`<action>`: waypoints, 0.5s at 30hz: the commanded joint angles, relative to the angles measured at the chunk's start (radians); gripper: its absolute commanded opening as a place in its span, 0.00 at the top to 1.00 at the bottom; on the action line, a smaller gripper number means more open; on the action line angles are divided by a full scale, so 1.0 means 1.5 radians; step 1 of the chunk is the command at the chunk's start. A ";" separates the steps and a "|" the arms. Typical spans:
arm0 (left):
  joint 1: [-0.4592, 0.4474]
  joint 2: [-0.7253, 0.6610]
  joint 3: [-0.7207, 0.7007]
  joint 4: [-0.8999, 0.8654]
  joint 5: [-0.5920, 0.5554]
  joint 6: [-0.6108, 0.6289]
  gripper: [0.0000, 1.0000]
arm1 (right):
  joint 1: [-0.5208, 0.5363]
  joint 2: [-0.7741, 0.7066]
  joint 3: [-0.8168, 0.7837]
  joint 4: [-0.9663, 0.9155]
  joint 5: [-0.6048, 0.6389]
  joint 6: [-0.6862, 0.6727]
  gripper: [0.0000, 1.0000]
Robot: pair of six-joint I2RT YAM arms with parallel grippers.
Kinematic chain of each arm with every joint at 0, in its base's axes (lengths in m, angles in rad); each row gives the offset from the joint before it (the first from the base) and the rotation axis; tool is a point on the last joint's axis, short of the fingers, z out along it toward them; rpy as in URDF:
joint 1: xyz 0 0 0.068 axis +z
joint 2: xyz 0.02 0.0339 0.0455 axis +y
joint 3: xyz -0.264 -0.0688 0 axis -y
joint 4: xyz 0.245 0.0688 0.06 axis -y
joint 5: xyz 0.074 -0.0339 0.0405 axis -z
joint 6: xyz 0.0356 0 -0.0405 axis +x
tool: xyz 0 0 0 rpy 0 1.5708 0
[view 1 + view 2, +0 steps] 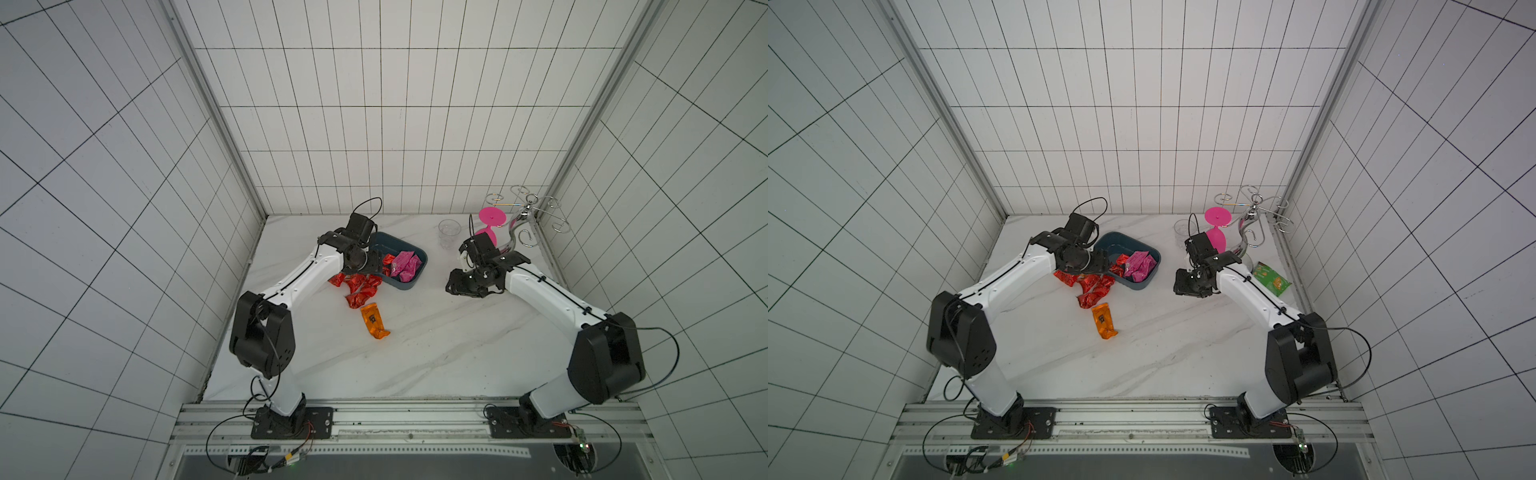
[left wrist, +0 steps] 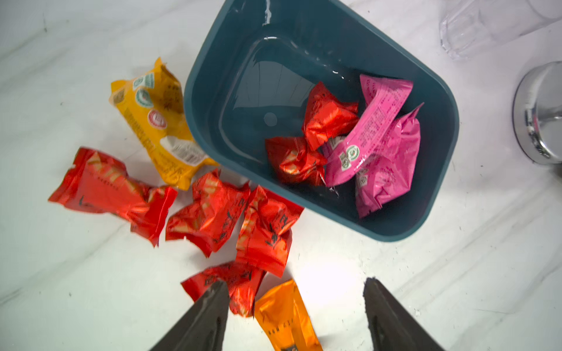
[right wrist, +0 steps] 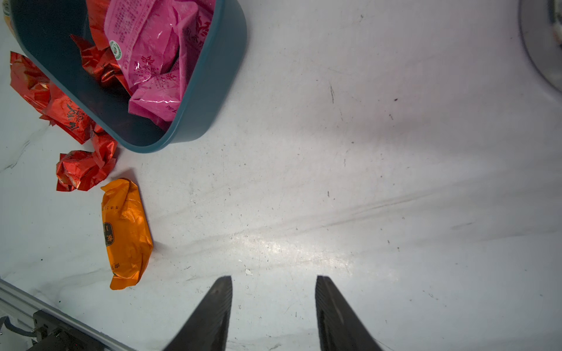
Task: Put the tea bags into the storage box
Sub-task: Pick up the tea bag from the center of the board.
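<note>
The storage box [image 2: 197, 91] sits toward the back of the surface [image 1: 436, 353], and only one end of it is filled. In the left wrist view it holds four tea bags: two pink sachets [image 2: 383, 136] overlapping at one end, and two red sachets [image 2: 328, 115] just beside them. The rest of the box floor is bare.

Six more tea bags lie outside it on the surface. A yellow sachet [image 2: 155, 121] rests against the box's outer wall. Four loose red sachets [image 2: 209, 212] cluster just beside the near wall, some of them touching. An orange sachet [image 1: 374, 322] lies a little apart, nearer the robot's base. By that count the job looks somewhat under half done, with all the loose sachets on the same side of the box.

The left claw [image 2: 295, 281] hangs over the near edge of the box with its jaws spread wide and nothing between them. It looks ready to go down for one of the red sachets. The right claw [image 3: 273, 278] is partly spread and also empty, over bare surface on the other side of the box.

Further out, a clear cup [image 1: 449, 232], a pink goblet [image 1: 490, 224] and a green packet [image 1: 1271, 278] stand well apart from the work.
</note>
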 commanded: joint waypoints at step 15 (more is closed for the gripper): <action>-0.107 -0.057 -0.225 0.078 -0.062 -0.146 0.28 | 0.012 0.017 0.064 -0.044 -0.025 -0.016 0.51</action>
